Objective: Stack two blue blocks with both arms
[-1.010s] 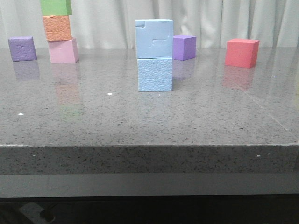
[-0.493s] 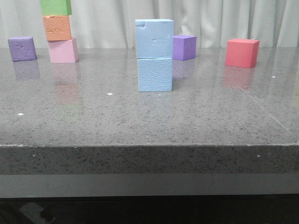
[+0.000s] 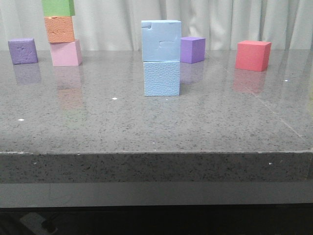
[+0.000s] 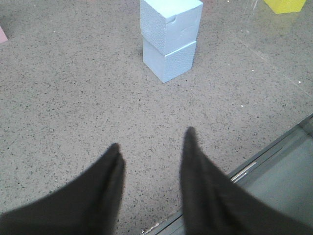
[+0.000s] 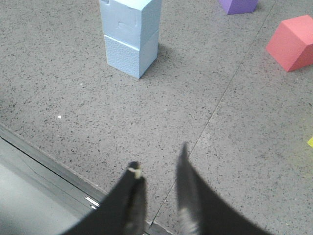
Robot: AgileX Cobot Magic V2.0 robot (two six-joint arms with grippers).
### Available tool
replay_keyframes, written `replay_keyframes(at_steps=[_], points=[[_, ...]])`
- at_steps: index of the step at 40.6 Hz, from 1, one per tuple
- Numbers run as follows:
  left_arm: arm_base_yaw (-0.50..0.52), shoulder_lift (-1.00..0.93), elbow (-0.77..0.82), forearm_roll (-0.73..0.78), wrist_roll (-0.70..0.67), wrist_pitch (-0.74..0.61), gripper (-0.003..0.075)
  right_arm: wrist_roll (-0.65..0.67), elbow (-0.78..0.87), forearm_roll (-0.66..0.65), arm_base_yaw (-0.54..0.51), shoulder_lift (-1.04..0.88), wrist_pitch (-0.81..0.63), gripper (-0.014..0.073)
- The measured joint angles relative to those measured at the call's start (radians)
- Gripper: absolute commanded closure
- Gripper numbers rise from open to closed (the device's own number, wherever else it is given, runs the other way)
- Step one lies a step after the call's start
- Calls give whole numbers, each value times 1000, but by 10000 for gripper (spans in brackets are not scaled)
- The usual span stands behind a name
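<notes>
Two pale blue blocks stand stacked in the middle of the table: the upper blue block [image 3: 161, 40], with indented marks on its front face, rests on the lower blue block [image 3: 162, 78]. The stack also shows in the left wrist view [image 4: 170, 36] and in the right wrist view [image 5: 130, 34]. My left gripper [image 4: 152, 144] is open and empty over the table's front edge, well back from the stack. My right gripper [image 5: 159, 159] is open and empty, also near the front edge. Neither gripper shows in the front view.
A pink block [image 3: 66, 53], an orange block [image 3: 59, 29] and a green block [image 3: 58, 7] form a tower at the back left, beside a purple cube [image 3: 23, 51]. Another purple cube [image 3: 192, 49] stands behind the stack. A red cube [image 3: 253, 55] is at the back right. A yellow block [image 4: 283, 5] lies further off.
</notes>
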Motion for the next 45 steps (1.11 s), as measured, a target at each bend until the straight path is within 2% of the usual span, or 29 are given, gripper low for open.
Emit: replay_keyframes(at_steps=[2, 3, 34, 40, 45], points=[[0, 4, 0, 0, 0, -4, 741, 0, 4, 0, 0, 0, 0, 699], [0, 7, 0, 0, 0, -4, 739, 0, 4, 0, 0, 0, 0, 720], [2, 12, 27, 0, -2, -32, 741, 0, 42, 0, 0, 0, 0, 713], [60, -69, 127, -4, -2, -114, 741, 0, 44, 0, 0, 0, 0, 713], [167, -204, 255, -4, -2, -180, 741, 0, 44, 0, 0, 0, 2, 713]])
